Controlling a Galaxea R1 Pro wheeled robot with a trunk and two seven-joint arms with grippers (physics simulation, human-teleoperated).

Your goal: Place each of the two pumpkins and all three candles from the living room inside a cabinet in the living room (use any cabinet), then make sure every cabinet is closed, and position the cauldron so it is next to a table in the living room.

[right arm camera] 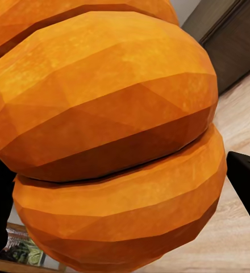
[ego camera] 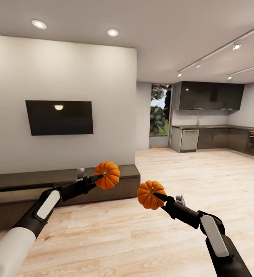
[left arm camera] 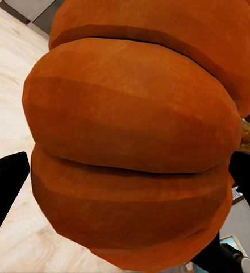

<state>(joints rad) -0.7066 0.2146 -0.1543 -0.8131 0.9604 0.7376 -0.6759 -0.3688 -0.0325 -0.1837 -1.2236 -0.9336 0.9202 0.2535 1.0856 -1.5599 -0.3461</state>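
Pumpkins fill both grippers: the left gripper (ego camera: 100, 178) is clamped on one pumpkin (ego camera: 107, 175), held in the air in front of the cabinet's (ego camera: 34, 181) right end, while the right gripper (ego camera: 157, 197) grips the other pumpkin (ego camera: 151, 195) above the wooden floor (ego camera: 188, 184). Black fingers (left arm camera: 5, 187) press the ribbed sides. Only the right cabinet front looks shut; the left one is open, so its inside shows.

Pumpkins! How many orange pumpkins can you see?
2. One ribbed orange pumpkin is held in the left hand, up in front of the long dark brown wooden cabinet. The other ribbed orange pumpkin is held in the right hand, above the wooden floor.
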